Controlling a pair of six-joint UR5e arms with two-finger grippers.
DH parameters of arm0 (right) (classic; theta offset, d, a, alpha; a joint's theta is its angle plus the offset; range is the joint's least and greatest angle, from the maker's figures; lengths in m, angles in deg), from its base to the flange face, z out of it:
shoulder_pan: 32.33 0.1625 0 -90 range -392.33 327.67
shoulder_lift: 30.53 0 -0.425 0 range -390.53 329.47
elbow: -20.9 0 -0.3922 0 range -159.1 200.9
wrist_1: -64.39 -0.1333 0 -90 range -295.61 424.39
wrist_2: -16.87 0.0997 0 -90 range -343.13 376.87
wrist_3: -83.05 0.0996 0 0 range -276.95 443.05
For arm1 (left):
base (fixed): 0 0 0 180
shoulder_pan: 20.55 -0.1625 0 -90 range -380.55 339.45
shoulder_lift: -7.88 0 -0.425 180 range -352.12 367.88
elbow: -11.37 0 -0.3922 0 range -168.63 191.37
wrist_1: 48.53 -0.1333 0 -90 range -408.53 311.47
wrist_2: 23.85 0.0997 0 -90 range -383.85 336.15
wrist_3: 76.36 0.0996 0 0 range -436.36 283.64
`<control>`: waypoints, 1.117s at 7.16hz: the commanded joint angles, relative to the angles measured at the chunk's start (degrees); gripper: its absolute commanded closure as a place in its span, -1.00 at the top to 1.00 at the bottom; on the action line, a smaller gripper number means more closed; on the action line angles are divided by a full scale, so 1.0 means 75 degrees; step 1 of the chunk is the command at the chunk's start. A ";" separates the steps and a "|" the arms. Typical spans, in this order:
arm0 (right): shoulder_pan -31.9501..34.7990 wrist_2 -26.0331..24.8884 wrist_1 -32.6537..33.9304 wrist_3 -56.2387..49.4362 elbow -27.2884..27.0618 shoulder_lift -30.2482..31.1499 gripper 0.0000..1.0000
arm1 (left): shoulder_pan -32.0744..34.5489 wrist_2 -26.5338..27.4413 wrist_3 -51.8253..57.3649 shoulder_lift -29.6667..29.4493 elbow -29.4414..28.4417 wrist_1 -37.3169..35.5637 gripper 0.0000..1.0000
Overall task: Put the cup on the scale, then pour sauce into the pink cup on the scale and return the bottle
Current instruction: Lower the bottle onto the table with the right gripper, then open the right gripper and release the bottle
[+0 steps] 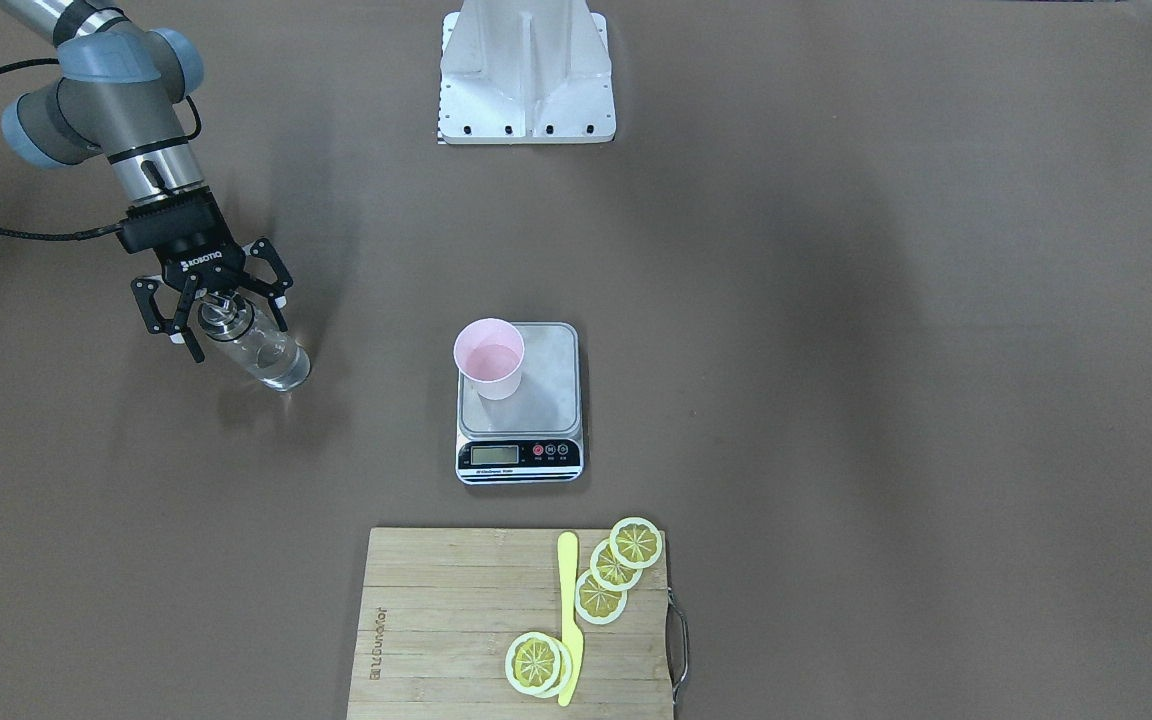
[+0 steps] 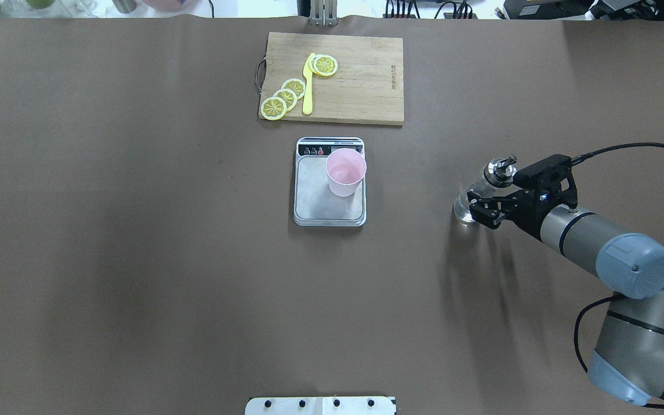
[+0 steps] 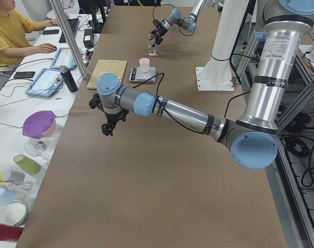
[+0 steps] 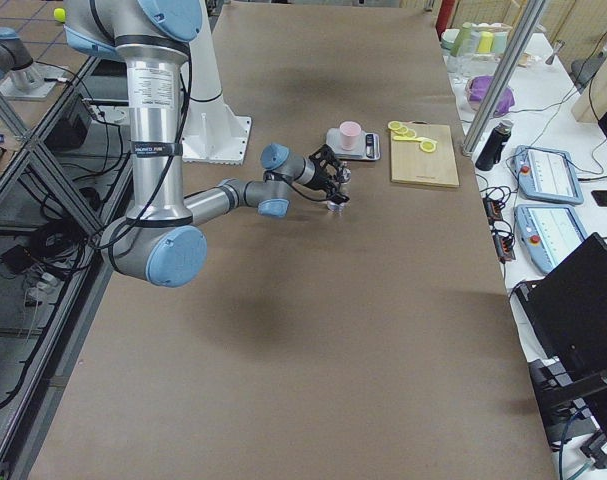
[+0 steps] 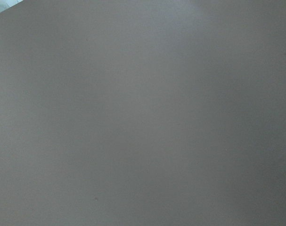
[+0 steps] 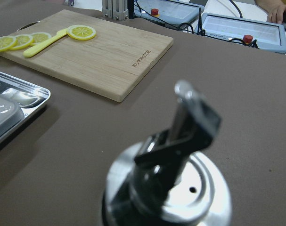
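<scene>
The pale pink cup [image 1: 489,358] stands upright on the scale [image 1: 541,405], at the plate's corner, and holds a little liquid. It also shows in the overhead view [image 2: 345,171] on the scale [image 2: 314,204]. The clear glass bottle [image 1: 264,352] with its silver pourer cap [image 6: 176,186] stands on the table, well to the scale's side. My right gripper [image 1: 231,325] is open, with its fingers spread on either side of the bottle's neck [image 2: 496,170]. My left gripper [image 3: 108,125] hovers over bare table far from these; it is open.
A wooden cutting board [image 2: 361,80] with several lemon slices [image 2: 286,95] and a yellow knife [image 2: 308,86] lies beyond the scale. The robot's white base [image 1: 526,75] stands at the table edge. Bare brown table [image 1: 836,400] surrounds the scale.
</scene>
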 commanded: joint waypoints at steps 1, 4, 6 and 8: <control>-0.0217 -0.0275 0.0087 0.0412 -0.0086 -0.0014 0.99 | 0.0006 -0.0004 0.0000 0.0010 0.0001 -0.0002 0.99; -0.0347 -0.0417 0.0088 0.0425 -0.0097 -0.0026 0.99 | 0.0006 -0.0016 0.0000 0.0021 0.0001 -0.0002 0.99; -0.0616 -0.0767 0.0076 0.0541 -0.0167 0.0067 0.99 | 0.0006 -0.0016 0.0000 0.0033 0.0001 -0.0002 0.99; -0.0851 -0.0944 0.0053 0.0578 -0.0342 0.0464 0.99 | 0.0006 0.0007 0.0000 0.0056 -0.0011 -0.0002 0.99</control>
